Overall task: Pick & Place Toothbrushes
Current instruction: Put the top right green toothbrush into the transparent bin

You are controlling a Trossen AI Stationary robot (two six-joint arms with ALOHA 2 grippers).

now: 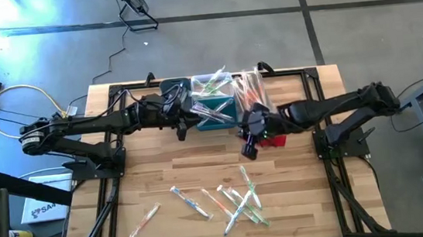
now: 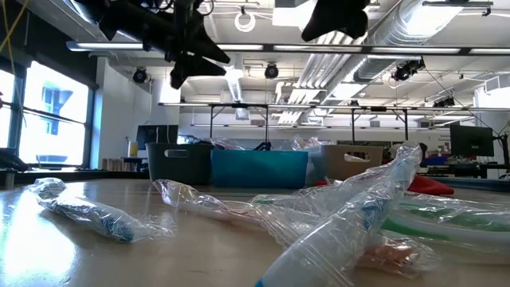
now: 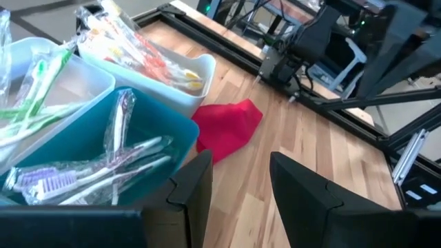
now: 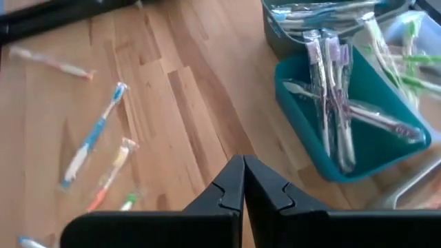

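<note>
Wooden table point(image 1: 163, 178), two dark arms reaching in from either side toward the bins at the far edge.

Left gripper point(image 3: 238, 186): over the teal bin point(image 3: 158, 134), fingers spread with a clear gap between them, nothing in them. Teal bin holds wrapped toothbrushes with purple and white handles point(image 3: 83, 176). Just beside it a white bin point(image 3: 196, 76) with orange-handled ones, and another white bin point(image 3: 83, 79) with green-handled ones. A red cloth point(image 3: 227, 127) lies on the table, in front of the white bin with orange-handled ones.

Right gripper point(image 4: 242, 182): above bare table just in front of the teal bin point(image 4: 303, 138), fingers pressed together, holding nothing. A grey bin point(image 4: 275, 34) with more wrapped brushes sits next to the teal one.

Loose toothbrushes point(image 1: 235, 202): a scatter in clear wrappers near the table's front edge, mostly right of centre, several crossing each other. One blue-handled point(image 1: 190, 201), one lying apart toward the front left point(image 1: 144, 224). From table level, crumpled wrappers point(image 2: 351, 215) fill the foreground.
</note>
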